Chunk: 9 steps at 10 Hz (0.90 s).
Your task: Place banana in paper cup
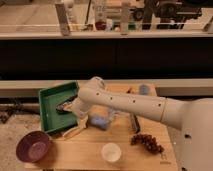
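The banana (73, 132) is a pale yellow fruit lying on the wooden table at the front right corner of the green tray (50, 95). The paper cup (111, 152) is small and white and stands upright near the table's front edge, to the right of the banana and apart from it. My gripper (75, 114) hangs from the white arm (130, 102) at the tray's right edge, just above and behind the banana. I cannot tell whether it touches the banana.
A dark purple bowl (33, 146) stands at the front left. A small dark object (64, 107) lies in the tray. A blue packet (100, 120), a dark bar (135, 123) and a bunch of grapes (147, 142) lie to the right. A blue cup (144, 90) stands at the back.
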Tool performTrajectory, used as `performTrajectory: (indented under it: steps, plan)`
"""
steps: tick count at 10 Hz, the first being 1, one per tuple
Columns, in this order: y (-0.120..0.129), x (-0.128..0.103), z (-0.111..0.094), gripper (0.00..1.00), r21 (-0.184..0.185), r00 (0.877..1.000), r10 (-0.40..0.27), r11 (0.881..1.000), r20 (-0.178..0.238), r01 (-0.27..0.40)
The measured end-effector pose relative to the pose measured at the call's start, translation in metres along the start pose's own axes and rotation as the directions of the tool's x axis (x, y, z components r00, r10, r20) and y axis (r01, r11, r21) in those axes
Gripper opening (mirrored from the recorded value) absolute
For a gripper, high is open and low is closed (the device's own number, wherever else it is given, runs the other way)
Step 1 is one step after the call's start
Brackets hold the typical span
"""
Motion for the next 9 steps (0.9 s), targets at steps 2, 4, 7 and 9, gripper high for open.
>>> performTrajectory:
  steps: [2, 4, 7, 9]
  plan:
    - [0.014, 0.003, 0.007, 0.8, -0.152, 0.996, -0.091, 0.984, 0.019, 0.093]
    - [0.031, 0.015, 0.015, 0.8, -0.251, 0.984, -0.178, 0.951, 0.028, 0.179]
    - [0.054, 0.035, 0.036, 0.8, -0.25, 0.98, -0.196, 0.948, 0.033, 0.198]
    - [0.057, 0.036, 0.039, 0.8, -0.227, 0.977, -0.21, 0.95, 0.046, 0.215]
